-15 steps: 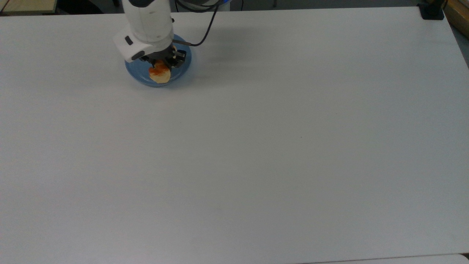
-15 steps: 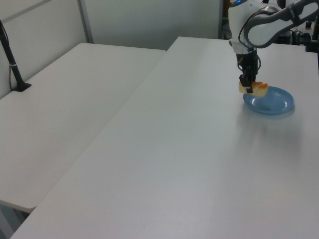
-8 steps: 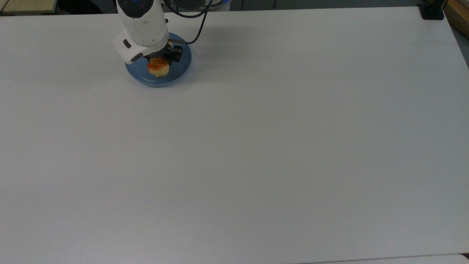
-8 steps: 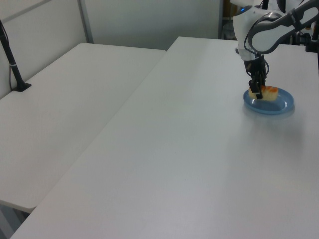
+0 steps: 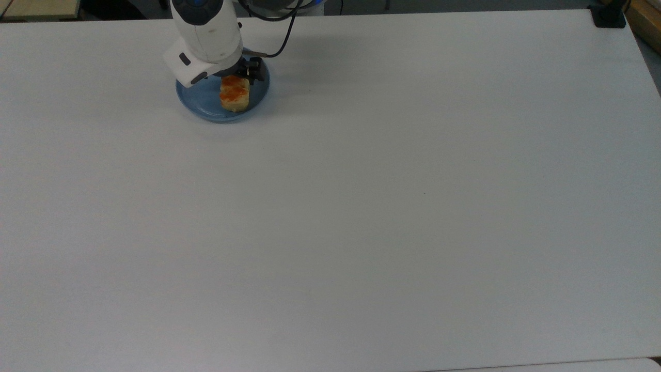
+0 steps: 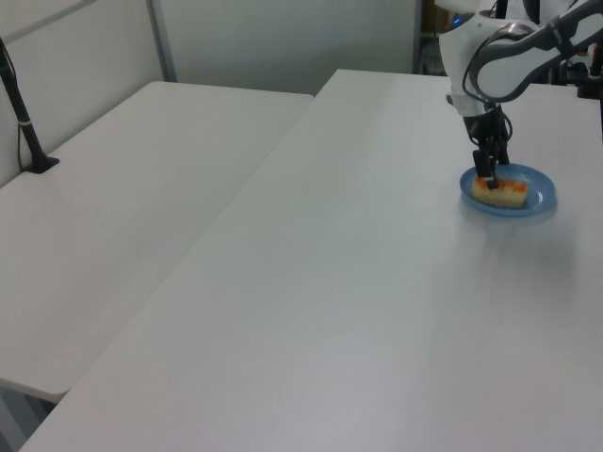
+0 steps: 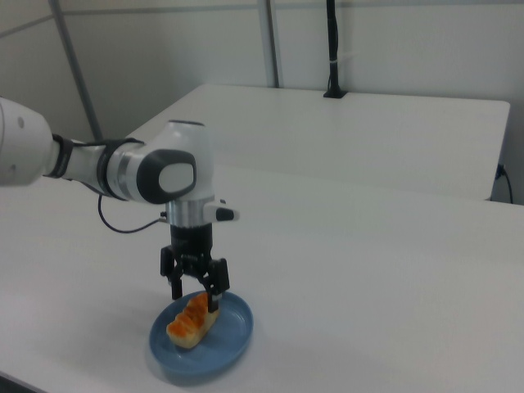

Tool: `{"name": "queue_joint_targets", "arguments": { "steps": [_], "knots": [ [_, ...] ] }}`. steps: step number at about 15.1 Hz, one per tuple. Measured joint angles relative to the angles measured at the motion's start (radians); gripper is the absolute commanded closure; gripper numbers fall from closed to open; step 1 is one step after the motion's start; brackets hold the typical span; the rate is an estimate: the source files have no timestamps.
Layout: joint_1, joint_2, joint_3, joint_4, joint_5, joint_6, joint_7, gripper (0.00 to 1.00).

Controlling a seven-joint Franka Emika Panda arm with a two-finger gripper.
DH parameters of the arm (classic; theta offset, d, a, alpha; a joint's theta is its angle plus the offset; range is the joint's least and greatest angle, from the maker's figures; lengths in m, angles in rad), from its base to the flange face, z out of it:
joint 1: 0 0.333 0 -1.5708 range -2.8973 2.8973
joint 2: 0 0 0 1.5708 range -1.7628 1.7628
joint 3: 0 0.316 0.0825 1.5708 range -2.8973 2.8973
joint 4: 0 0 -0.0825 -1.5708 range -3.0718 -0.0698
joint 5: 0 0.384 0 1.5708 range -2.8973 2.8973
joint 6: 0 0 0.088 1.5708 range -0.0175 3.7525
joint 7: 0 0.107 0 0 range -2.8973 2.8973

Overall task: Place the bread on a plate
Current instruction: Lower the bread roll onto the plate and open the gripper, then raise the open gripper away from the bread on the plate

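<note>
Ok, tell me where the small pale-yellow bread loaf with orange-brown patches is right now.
The pale-yellow, orange-patched bread loaf lies on the round light-blue plate near the top view's upper left, directly under the gripper, whose fingers stand open around its far end.

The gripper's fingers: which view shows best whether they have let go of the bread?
The right view: the gripper has its fingers spread above the bread lying on the plate. The top view hides the fingers under the arm; the left view shows them as a dark shape.
</note>
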Motion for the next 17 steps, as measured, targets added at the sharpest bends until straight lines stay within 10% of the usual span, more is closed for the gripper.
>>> {"name": "queue_joint_targets", "arguments": {
  "steps": [5,12,17],
  "knots": [
    [-0.002,-0.047,0.013,0.159,0.0,-0.041,0.0,0.0],
    [-0.131,-0.048,0.259,0.316,0.004,-0.042,0.108,0.0],
    [-0.138,-0.048,0.28,0.374,0.081,-0.045,0.116,0.0]
  ]
}}
